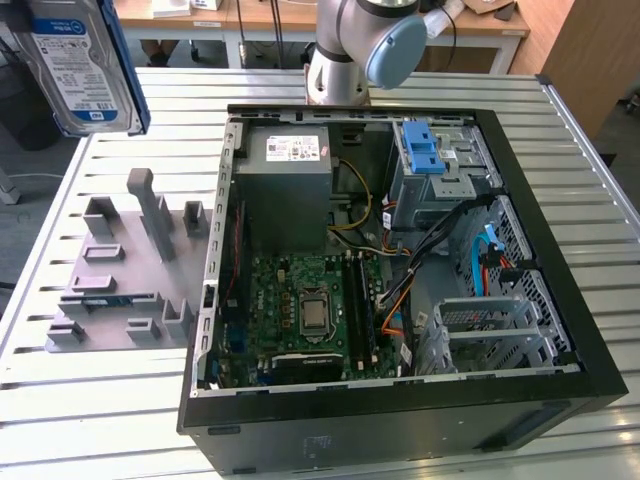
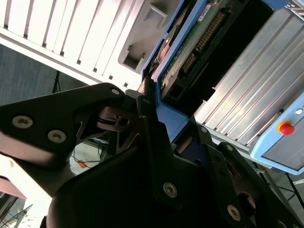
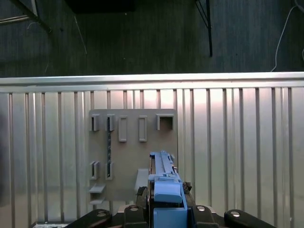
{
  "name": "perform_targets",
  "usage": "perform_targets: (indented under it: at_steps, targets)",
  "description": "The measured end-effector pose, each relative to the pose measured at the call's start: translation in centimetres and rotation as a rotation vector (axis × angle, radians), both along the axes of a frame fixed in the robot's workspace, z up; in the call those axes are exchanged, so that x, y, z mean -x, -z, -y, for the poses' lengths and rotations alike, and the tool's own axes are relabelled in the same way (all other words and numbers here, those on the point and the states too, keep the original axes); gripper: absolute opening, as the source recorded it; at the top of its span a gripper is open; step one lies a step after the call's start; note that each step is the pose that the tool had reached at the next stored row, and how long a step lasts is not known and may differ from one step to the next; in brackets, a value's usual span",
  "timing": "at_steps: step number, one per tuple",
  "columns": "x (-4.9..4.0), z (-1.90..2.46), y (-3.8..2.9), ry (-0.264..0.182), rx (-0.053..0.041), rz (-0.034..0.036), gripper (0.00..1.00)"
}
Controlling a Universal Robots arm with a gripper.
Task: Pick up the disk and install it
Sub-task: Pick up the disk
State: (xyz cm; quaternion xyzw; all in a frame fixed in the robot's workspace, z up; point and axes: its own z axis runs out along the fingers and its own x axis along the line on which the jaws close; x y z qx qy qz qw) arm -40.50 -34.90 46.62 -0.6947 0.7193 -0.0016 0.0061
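Note:
The disk (image 1: 85, 65), a silver hard drive with a white-and-blue label and a blue carrier frame, hangs high over the table's far corner at the exterior view's left, well above the grey fixture plate (image 1: 130, 270). In the second wrist view my gripper (image 2: 159, 118) is shut on the disk (image 2: 190, 42), black fingers (image 2: 152, 128) clamping the blue frame's end. The first wrist view looks down along the disk's edge (image 3: 164, 185) held in the gripper (image 3: 164, 209), with the fixture plate (image 3: 128, 156) on the table below.
An open computer case (image 1: 560, 380) lies flat at centre, holding a grey power-supply box (image 1: 283, 185), a motherboard (image 1: 305, 305), a blue latch piece (image 1: 422, 150) and a metal drive cage (image 1: 490, 335). The arm's base (image 1: 340, 60) stands behind it. A pendant's red button (image 2: 285, 128) is nearby.

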Motion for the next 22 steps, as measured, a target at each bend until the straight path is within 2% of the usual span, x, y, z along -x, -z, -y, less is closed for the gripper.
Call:
perform_targets:
  at_steps: [8,15,22]
  targets:
    - [-0.03,0.10,-0.44,0.000,0.0001,-0.0001,0.36]
    - [-0.10,0.69,-0.45,0.000,0.0001,-0.0001,0.36]
    - [-0.93,1.09,-0.45,0.000,0.0000,-0.0014,0.36]
